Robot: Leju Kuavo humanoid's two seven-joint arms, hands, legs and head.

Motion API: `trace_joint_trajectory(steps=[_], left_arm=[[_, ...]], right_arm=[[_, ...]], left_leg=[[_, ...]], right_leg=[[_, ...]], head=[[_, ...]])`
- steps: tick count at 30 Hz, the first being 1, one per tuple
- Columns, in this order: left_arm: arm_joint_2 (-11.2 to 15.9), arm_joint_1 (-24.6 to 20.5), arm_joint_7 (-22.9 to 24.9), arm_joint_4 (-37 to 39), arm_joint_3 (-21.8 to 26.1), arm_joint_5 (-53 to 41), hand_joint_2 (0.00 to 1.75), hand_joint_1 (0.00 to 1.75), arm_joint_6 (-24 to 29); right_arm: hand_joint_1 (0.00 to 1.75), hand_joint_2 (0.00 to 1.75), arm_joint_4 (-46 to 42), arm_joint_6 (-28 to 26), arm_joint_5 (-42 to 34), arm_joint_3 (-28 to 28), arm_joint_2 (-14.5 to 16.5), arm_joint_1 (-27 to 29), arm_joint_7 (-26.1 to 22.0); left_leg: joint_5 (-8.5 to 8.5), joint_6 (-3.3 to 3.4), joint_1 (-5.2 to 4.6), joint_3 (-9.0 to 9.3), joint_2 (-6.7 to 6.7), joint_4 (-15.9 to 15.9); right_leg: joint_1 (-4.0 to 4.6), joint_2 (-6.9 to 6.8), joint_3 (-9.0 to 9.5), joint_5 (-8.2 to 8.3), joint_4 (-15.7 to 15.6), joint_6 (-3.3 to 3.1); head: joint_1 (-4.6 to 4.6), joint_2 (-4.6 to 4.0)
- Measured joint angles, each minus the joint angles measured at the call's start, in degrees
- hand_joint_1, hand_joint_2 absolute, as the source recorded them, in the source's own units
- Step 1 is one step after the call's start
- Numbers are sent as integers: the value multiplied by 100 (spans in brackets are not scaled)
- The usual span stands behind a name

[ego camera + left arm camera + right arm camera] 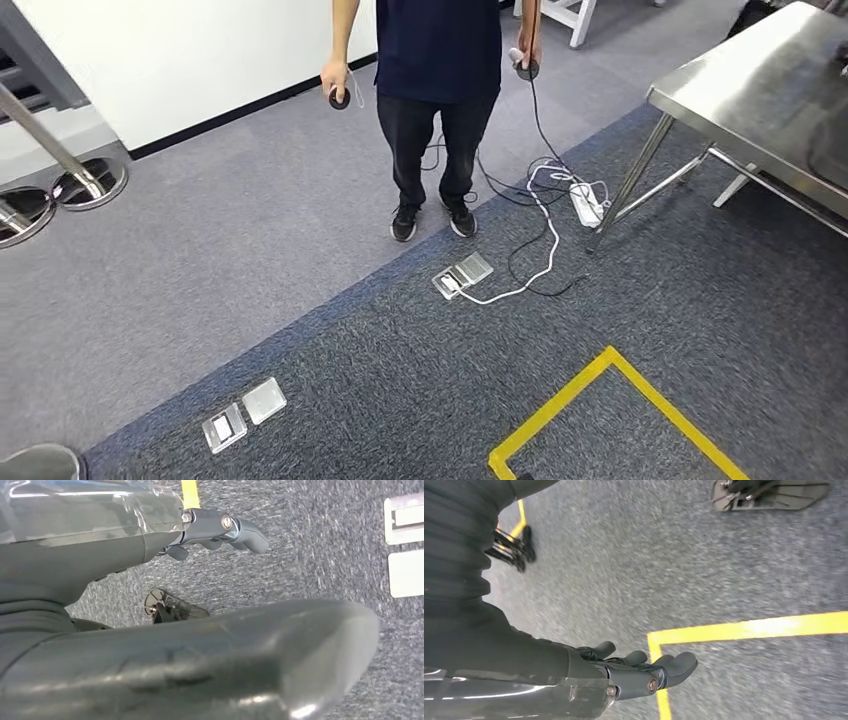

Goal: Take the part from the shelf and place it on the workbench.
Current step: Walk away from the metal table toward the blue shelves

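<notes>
Task status, judged from the present views: the pick is not yet made. The left hand (220, 527) hangs over the carpet with fingers loosely extended and nothing between them. The right hand (644, 672) hangs likewise, fingers slightly apart and gently curled, holding nothing. The part cannot be located, and the shelf cannot be identified with certainty. Remaining steps: find the shelf, grasp the part, carry it to the workbench (770, 100), release it.

Surroundings in the head view, nearest first:

1. Yellow floor tape (600, 405) at 5 o'clock marks a corner on the dark carpet. The same tape appears beneath the right hand in the right wrist view.
2. Two metal floor plates (245, 412) lie at 7 o'clock.
3. A floor socket box (463, 275) sits near centre, with a white cable (540, 265) running from it to a power strip (587, 203) at 2 o'clock, close to the workbench leg. Treat these cables as a trip hazard on any path toward the workbench.
4. A person (437, 100) stands at 12 o'clock, a controller in each hand, directly ahead.
5. A metal railing base (90, 185) stands at 10 o'clock.
</notes>
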Motion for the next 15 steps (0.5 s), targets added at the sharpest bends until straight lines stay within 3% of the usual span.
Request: trace_joint_trajectory(steps=[3,5,7,8,9,10,11,13,15], left_arm=[[5,11,-1,0,-9,5,0,0,5],[13,7,-2,0,-14,5,0,0,8],[16,-14,-2,0,-28,5,0,0,8],[16,-20,-1,0,-35,4,0,0,8],[16,-19,1,0,-40,4,0,0,8],[16,-16,2,0,-43,3,0,0,8],[16,-14,5,0,-44,3,0,0,8],[16,-20,9,0,-45,3,0,0,9],[16,-39,16,-1,-46,4,0,0,12]], right_arm=[[0,175,3,-9,-40,54,-2,-10,-11],[0,175,7,-10,-57,74,-7,-25,-14],[0,175,20,-10,-79,95,-16,-29,-15],[0,175,27,-6,-90,110,-20,-26,-15],[0,175,33,0,-99,124,-22,-24,-15],[0,175,37,8,-105,137,-23,-24,-15],[0,175,38,14,-108,146,-25,-28,-15],[0,175,41,23,-115,162,-26,-38,-15],[0,175,50,29,-124,176,-29,-52,-16]], left_leg=[[5,-82,13,-43,-118,32],[-160,-148,5,-146,66,294],[-478,-217,19,-453,336,944],[-607,-240,37,-629,397,1292],[-658,-254,52,-751,431,1523],[-608,-258,65,-779,453,1562],[-461,-254,73,-697,480,1386],[-88,-217,61,-330,674,643],[52,-155,6,-104,883,118]], right_leg=[[7,-120,26,-6,-55,-70],[-13,-245,54,10,-97,-125],[-12,-382,69,3,-111,-164],[-7,-458,72,-6,-111,-175],[-4,-531,77,-17,-109,-181],[-5,-599,86,-28,-109,-180],[-7,-662,103,-43,-109,-173],[-3,-775,158,-84,-110,-138],[20,-876,199,-125,-111,-82]], head=[[-8,0],[-53,0],[-105,0],[-113,0],[-114,0],[-115,0],[-116,0],[-119,0],[-122,0]])
